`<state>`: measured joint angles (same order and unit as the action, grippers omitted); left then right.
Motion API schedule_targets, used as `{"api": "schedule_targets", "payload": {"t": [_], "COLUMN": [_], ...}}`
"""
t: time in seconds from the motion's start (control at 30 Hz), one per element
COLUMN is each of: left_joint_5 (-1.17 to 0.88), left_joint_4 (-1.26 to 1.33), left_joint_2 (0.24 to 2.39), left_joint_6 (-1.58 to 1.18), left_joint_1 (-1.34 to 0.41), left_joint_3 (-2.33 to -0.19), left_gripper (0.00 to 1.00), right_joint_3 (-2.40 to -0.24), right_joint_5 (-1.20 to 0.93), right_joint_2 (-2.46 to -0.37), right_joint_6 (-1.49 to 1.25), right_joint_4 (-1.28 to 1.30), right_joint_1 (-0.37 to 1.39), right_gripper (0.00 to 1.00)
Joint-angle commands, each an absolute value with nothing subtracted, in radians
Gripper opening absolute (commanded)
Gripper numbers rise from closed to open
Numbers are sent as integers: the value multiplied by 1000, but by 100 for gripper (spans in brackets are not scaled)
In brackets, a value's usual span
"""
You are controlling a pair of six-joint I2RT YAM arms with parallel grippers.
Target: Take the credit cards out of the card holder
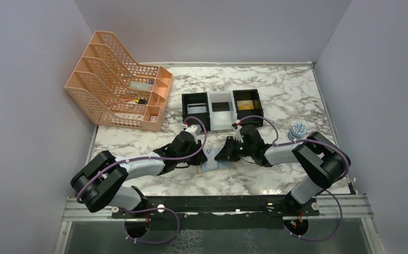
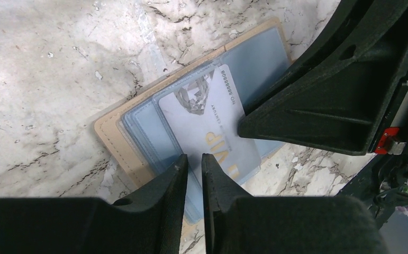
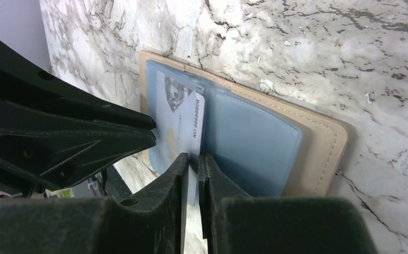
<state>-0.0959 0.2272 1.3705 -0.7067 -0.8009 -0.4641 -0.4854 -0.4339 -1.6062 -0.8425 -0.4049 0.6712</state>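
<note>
The card holder (image 1: pixel 210 163) lies open on the marble table between my two grippers, tan rim (image 2: pixel 111 138) around grey-blue pockets (image 3: pixel 254 143). A silvery credit card (image 2: pixel 207 121) marked VIP sticks partly out of one pocket, its corner past the holder's near edge. My left gripper (image 2: pixel 193 157) hovers at the holder's edge, its jaws a narrow gap apart with an edge of the card showing between them. My right gripper (image 3: pixel 193 156) stands at the fold. Its jaws are also a narrow gap apart, with the card's long edge (image 3: pixel 196 124) running into that gap. One of its fingers (image 2: pixel 297 114) touches the card.
An orange mesh file rack (image 1: pixel 119 79) stands at the back left. Behind the holder sit a black tray (image 1: pixel 195 108), a white tray (image 1: pixel 221 108) and another black tray (image 1: pixel 247 103). A small round object (image 1: pixel 297 128) lies at the right. Grey walls enclose the table.
</note>
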Motion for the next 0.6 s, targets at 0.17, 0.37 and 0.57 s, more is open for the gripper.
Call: {"api": "schedule_targets", "payload": {"t": [0.17, 0.37, 0.57], "left_joint_5": [-25, -21, -22], "left_joint_4": [126, 117, 112], "left_joint_2": [1359, 1366, 1368], "left_joint_6": [-687, -680, -675], "left_joint_1": [-803, -804, -804], "left_joint_3": [-446, -452, -454], "left_gripper": [18, 18, 17], "right_joint_3": [-441, -444, -434], "right_joint_5": [-395, -447, -463], "right_joint_2": [-1583, -1588, -1570], "right_joint_6": [-877, -834, -839], "right_joint_4": [-473, -442, -448], "right_joint_1": [669, 661, 649], "right_gripper": [8, 9, 10]}}
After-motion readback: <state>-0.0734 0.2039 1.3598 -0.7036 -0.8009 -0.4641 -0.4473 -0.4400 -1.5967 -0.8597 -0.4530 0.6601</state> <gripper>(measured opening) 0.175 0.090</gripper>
